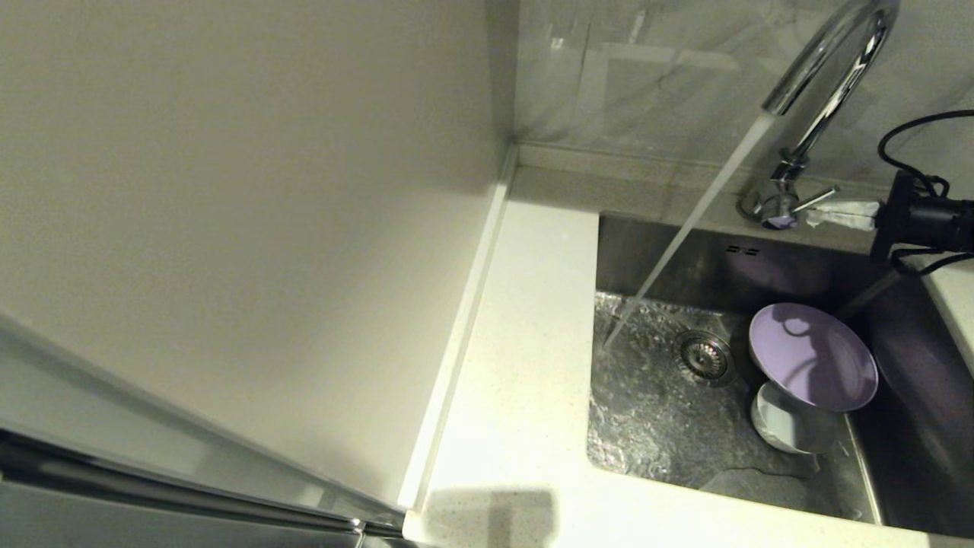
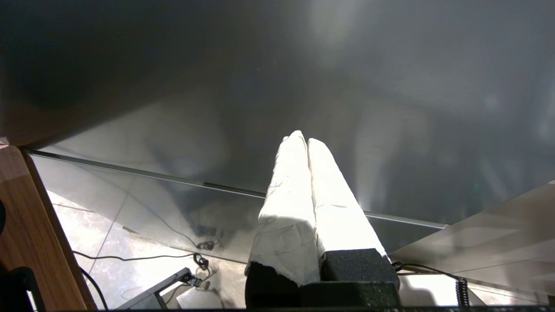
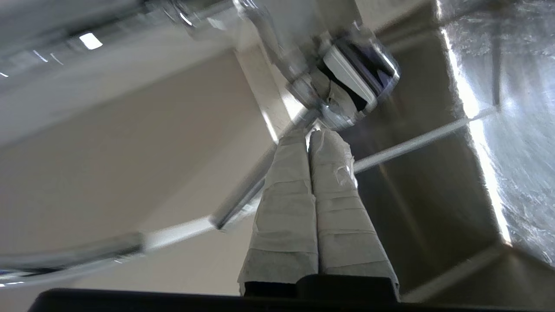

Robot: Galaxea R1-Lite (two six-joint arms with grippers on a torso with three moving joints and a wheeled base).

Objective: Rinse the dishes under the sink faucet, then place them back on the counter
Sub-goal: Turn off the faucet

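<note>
Water pours from the chrome faucet [image 1: 829, 84] into the steel sink [image 1: 654, 441], landing left of the drain [image 1: 704, 356]. A lilac plate [image 1: 813, 356] leans tilted in the sink on a pale blue-white bowl [image 1: 787, 428], both right of the stream. My right gripper [image 1: 813, 218] is shut and empty, its taped fingertips right beside the thin lever [image 1: 816, 199] at the faucet's base [image 3: 347, 86]; the right wrist view shows the right gripper [image 3: 308, 134] tips just short of that base. My left gripper [image 2: 303, 138] is shut on nothing, parked away from the sink.
The white counter [image 1: 525, 342] runs along the sink's left and front. A cream wall panel [image 1: 228, 190] fills the left. A narrow counter strip [image 1: 951, 297] lies right of the sink, under my right arm's black wrist and cable [image 1: 921, 213].
</note>
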